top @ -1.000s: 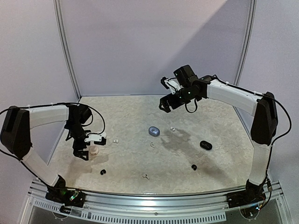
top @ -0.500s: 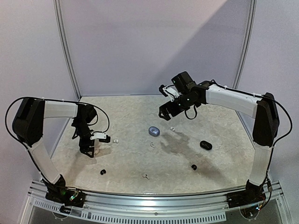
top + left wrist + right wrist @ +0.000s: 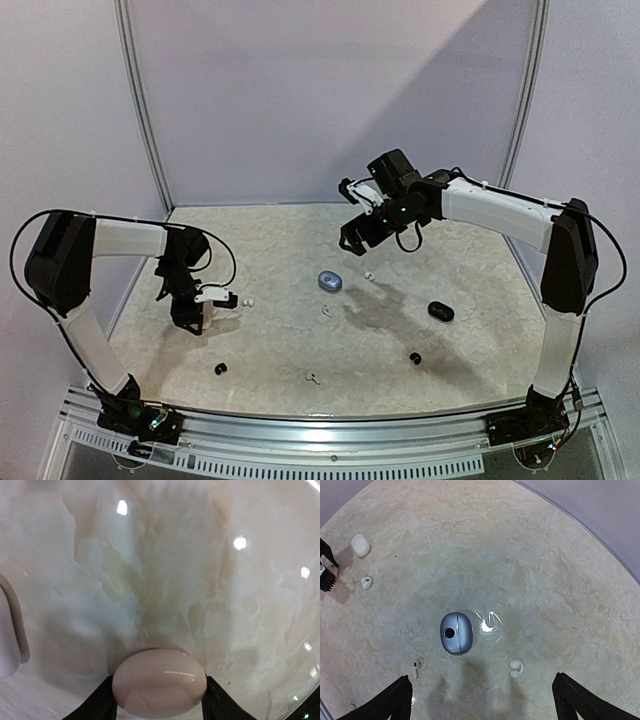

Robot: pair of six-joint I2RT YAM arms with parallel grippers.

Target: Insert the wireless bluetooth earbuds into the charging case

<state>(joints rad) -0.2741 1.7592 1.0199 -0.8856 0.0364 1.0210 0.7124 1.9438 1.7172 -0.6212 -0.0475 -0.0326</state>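
My left gripper (image 3: 159, 700) is down at the table's left side, its black jaws pressed against both sides of a pale pinkish pebble-shaped charging case (image 3: 159, 682). In the top view the left gripper (image 3: 190, 318) hides that case. My right gripper (image 3: 350, 208) hangs open high over the table's middle, nothing between its fingers (image 3: 395, 700). Below it lie a blue charging case (image 3: 456, 632), a white earbud (image 3: 516, 667) and a stemmed white earbud (image 3: 416, 665). Another white earbud (image 3: 249, 300) lies just right of the left gripper.
A black case (image 3: 440, 312) sits at the right. Black earbuds lie at the front right (image 3: 415, 358) and front left (image 3: 220, 368), and a stemmed white earbud (image 3: 312, 378) lies near the front edge. A white case (image 3: 360, 545) lies near the left gripper.
The left gripper dropped over the pale case, which showed beside it a second ago, and its jaws closed in on it. The right arm shifted slightly and stayed open.
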